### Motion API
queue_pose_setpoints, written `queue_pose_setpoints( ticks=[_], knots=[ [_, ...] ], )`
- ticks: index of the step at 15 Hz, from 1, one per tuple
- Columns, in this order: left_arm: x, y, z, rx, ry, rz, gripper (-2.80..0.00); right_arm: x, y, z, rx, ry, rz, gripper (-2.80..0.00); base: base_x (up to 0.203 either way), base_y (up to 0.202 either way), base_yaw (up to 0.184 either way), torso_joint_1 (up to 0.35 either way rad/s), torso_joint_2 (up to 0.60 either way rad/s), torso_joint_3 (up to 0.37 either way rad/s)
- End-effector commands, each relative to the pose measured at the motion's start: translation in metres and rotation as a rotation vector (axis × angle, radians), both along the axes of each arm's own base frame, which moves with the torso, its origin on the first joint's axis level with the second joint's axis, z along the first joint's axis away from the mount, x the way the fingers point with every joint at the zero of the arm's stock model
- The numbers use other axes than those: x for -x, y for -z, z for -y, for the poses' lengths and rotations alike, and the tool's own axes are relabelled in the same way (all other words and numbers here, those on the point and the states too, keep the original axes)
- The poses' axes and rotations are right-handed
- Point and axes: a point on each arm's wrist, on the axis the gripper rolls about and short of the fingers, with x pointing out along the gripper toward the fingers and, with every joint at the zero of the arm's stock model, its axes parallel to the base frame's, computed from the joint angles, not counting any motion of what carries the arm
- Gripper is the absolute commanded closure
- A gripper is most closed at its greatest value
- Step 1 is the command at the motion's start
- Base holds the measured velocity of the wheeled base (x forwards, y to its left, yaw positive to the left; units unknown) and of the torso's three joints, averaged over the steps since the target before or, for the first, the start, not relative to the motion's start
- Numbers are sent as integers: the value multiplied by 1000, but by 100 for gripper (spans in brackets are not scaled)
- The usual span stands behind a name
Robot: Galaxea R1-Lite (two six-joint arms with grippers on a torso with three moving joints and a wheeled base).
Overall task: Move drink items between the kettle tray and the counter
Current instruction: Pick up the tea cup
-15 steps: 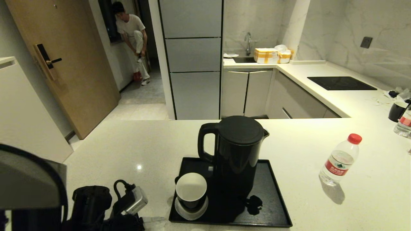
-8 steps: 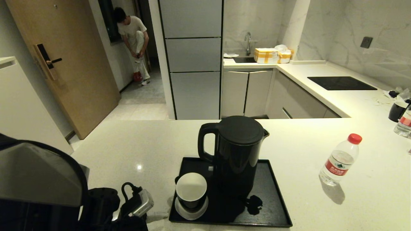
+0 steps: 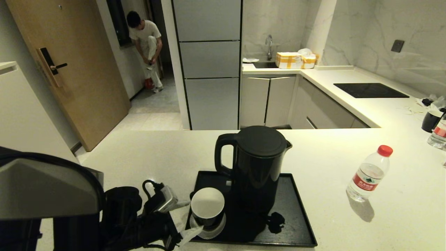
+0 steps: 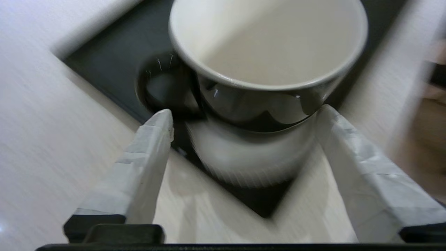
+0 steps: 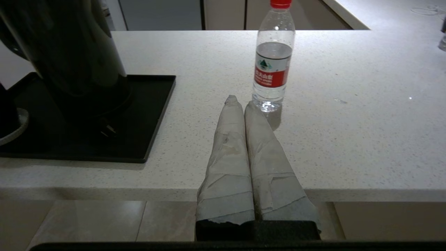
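Left gripper [image 4: 244,118]: at near-left corner of kettle tray [image 3: 296,212], fingers spread wide, one on each side of cup [image 4: 268,62]; nothing gripped, gap visible betw. pads and cup wall. In head view [image 3: 186,218] low over counter edge, tips reaching tray's left rim.
Cup: black outside, white inside, upright on white saucer [image 3: 195,228], near-left part of tray, just left of kettle [image 3: 258,167]. Handle [image 4: 156,83] toward the tray's far-left side, next to one fingertip [image 4: 158,122].
Right gripper [image 5: 240,104]: off the front edge of counter [image 3: 146,157], fingers pressed together, holding nothing; tips aimed at bottle, short of it. Not seen in head view.
Bottle [image 3: 368,174]: clear, red cap, red label, upright on counter, well right of tray, apart from it. Same bottle in right wrist view [image 5: 273,59].
Kettle tray: flat black, low rim, on counter centre-front; carries kettle, cup w/ saucer, and a black plug [image 3: 276,221] w/ cord near front.
Far right of counter: 2nd black cup [image 3: 431,120] and 2nd bottle [image 3: 439,134], partly cut by frame edge.
Background: cooktop [image 3: 369,90], sink area w/ yellow-taped box [image 3: 289,60], person [image 3: 146,48] in doorway.
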Motion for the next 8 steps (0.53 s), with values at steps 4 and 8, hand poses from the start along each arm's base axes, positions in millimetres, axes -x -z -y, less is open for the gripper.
queue_pose_setpoints(
  ticks=[4, 8],
  knots=[
    [-17, -2, 17, -9, -39, 89, -280, 0, 0, 0, 1, 0, -2, 0, 0, 0, 0, 0, 0, 0],
    [-10, 6, 16, -51, -17, 75, -280, 0, 0, 0, 1, 1, -2, 0, 0, 0, 0, 0, 0, 0]
  ],
)
